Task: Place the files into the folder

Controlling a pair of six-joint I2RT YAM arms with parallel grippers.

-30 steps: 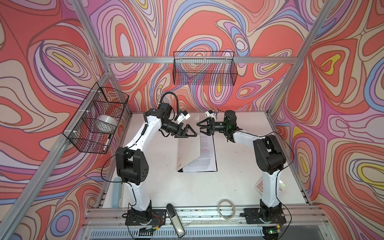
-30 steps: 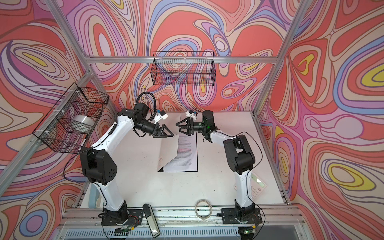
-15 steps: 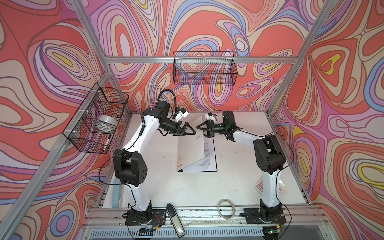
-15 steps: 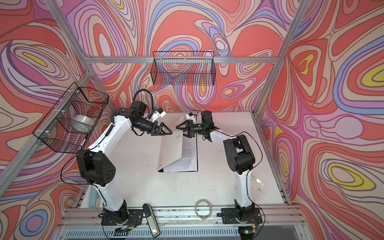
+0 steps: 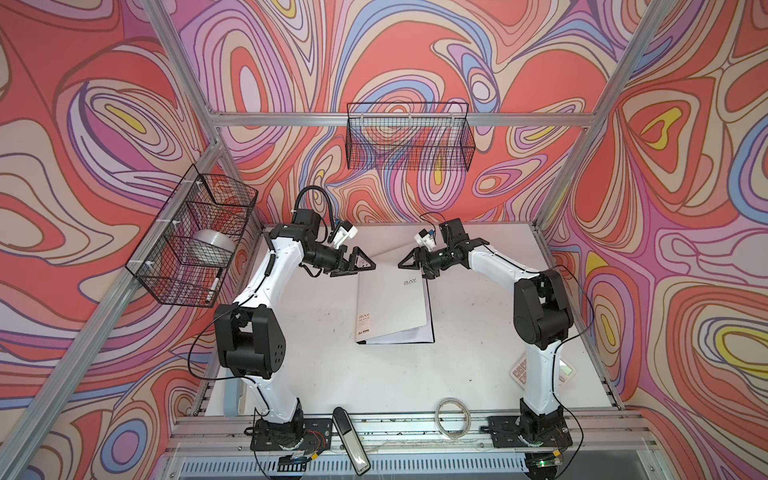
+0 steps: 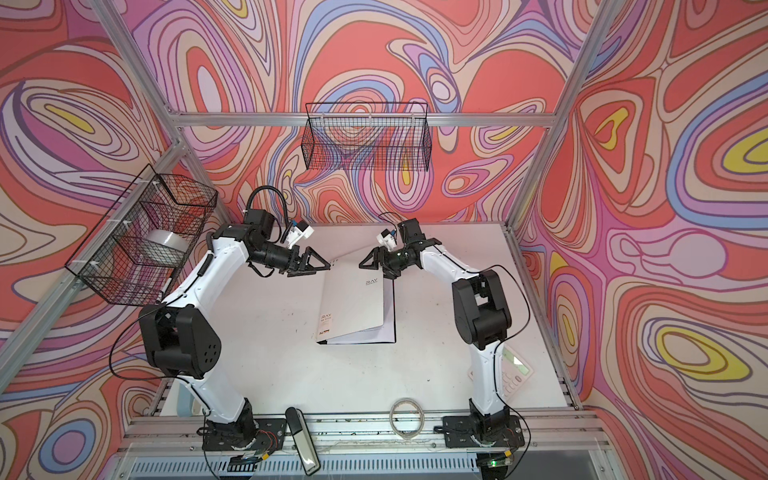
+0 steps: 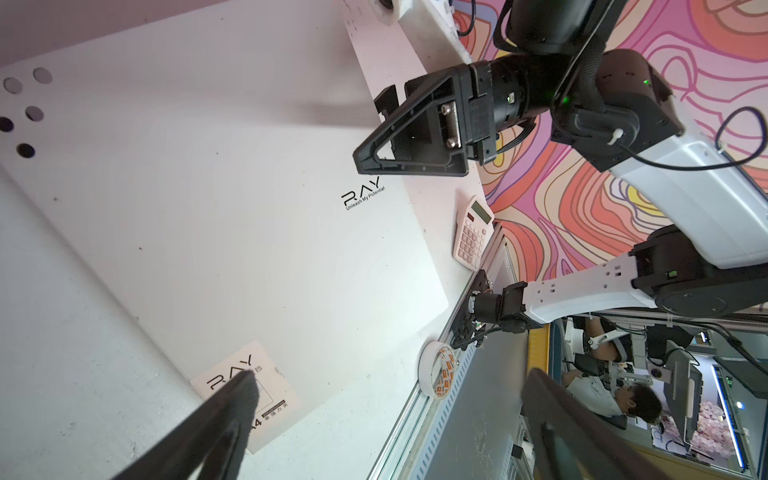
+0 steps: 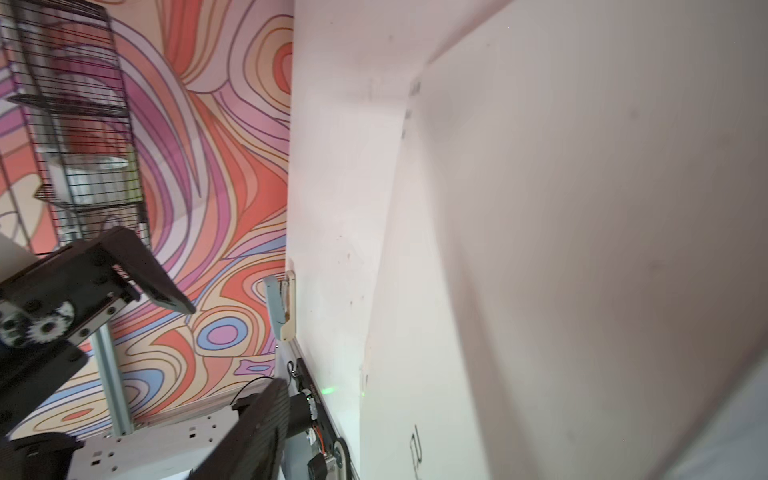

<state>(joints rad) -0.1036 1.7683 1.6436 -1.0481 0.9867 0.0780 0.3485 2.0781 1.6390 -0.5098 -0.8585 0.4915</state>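
Two grippers meet at the far edge of the folder (image 5: pixel 392 301). The left gripper (image 5: pixel 368 266) has its jaws spread wide and holds nothing, hovering just off the far left corner. The right gripper (image 5: pixel 401 264) sits over the far right corner with its jaws partly apart. It is not pinching the cover, which fills much of the right wrist view. The folder lies on the table (image 5: pixel 324 365), spine to the left, with the "RAY" cover folded over but not quite flat, its free right edge riding a little high. The files (image 6: pixel 389 311) are inside the folder, showing only as a pale wedge at the near edge and past that right edge. By my reading the job is nearly done and the cover just needs settling. The cover looks like thin, light board, smooth and a bit springy, so it will likely bow rather than drop. I'd press it down near the free right edge, well away from the spine, or nip it at a far corner. The sheets will be feather-light, floppy and quick to slide over each other, so nudge their exposed edge flat-on and don't drag. A calculator (image 7: pixel 473 237) rests well off to the folder's near right, clear of all this.
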